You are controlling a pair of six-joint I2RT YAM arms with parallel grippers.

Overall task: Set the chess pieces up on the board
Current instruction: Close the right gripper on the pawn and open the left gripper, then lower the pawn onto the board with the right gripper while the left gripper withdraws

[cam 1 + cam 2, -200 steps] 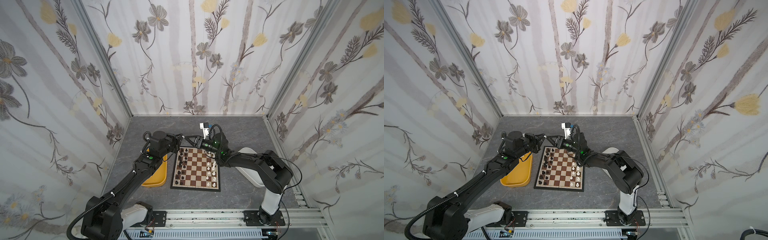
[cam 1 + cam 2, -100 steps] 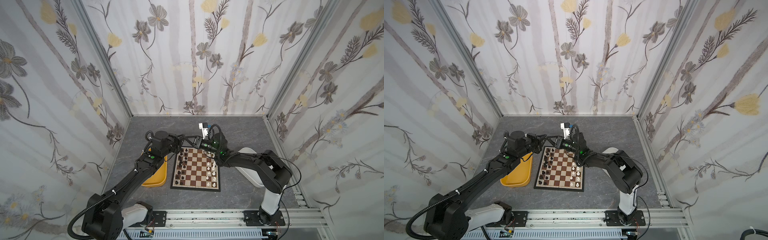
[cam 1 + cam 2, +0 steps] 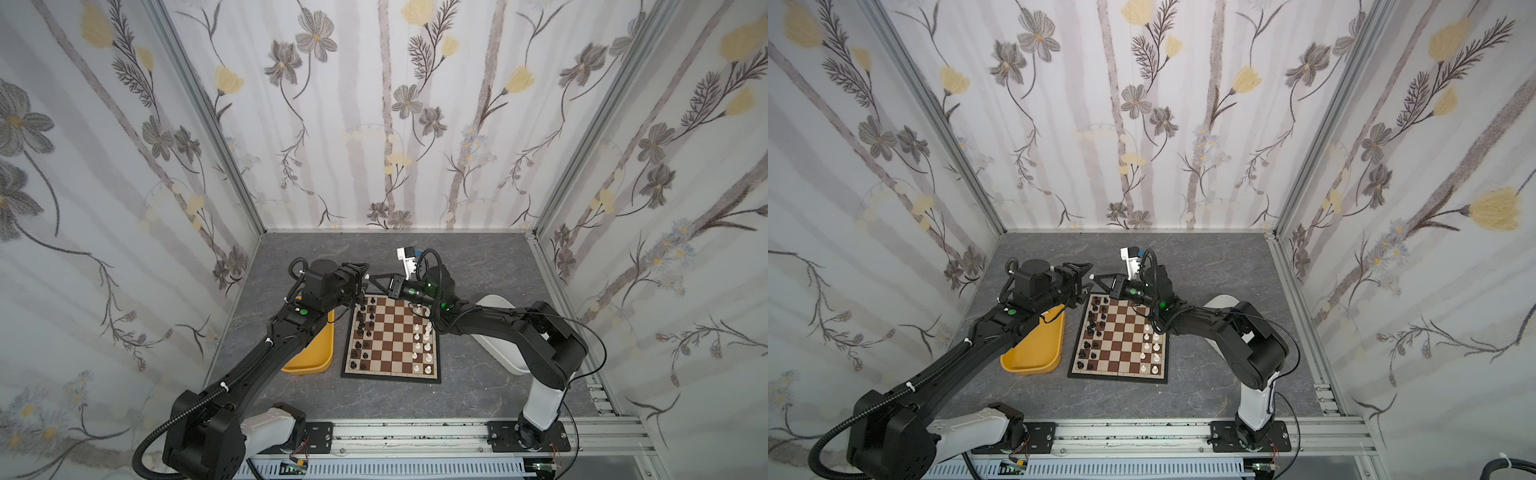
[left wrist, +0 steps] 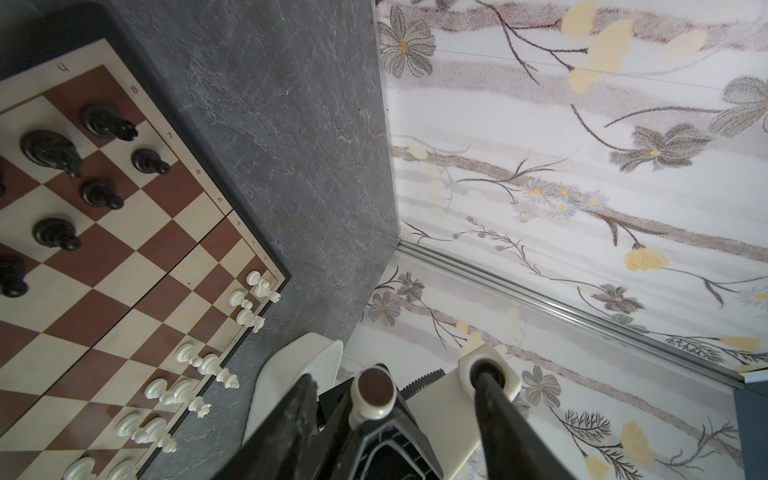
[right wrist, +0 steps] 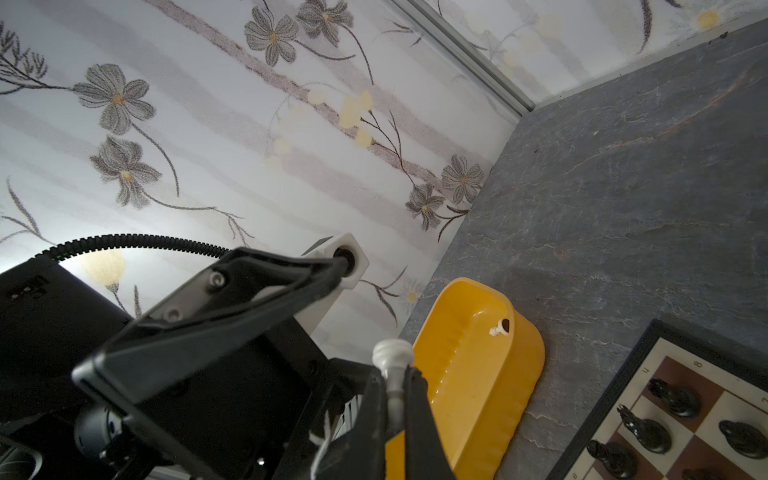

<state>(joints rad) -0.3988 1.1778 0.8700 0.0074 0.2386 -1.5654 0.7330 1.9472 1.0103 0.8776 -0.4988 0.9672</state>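
The board (image 3: pixel 394 337) lies mid-table, with black chess pieces (image 3: pixel 360 328) along its left columns and white ones (image 3: pixel 424 341) along its right. Past the board's far left corner the two grippers meet in the air. My right gripper (image 5: pixel 394 380) is shut on the stem of a white piece (image 5: pixel 392 353), whose brown felt base (image 4: pixel 372 392) faces the left wrist camera. My left gripper (image 4: pixel 395 376) is open, its fingers (image 4: pixel 297 419) standing wide on either side of that piece without touching it. In both top views the meeting point (image 3: pixel 1091 277) is tiny.
A yellow tub (image 3: pixel 316 353) sits left of the board under the left arm, with one small white piece (image 5: pixel 497 329) lying in it. A white tub (image 3: pixel 496 332) is on the right, partly under the right arm. Papered walls close in on three sides.
My right gripper has shut on the white piece while my left gripper has opened and let it go. Both arms have stayed nearly in place.
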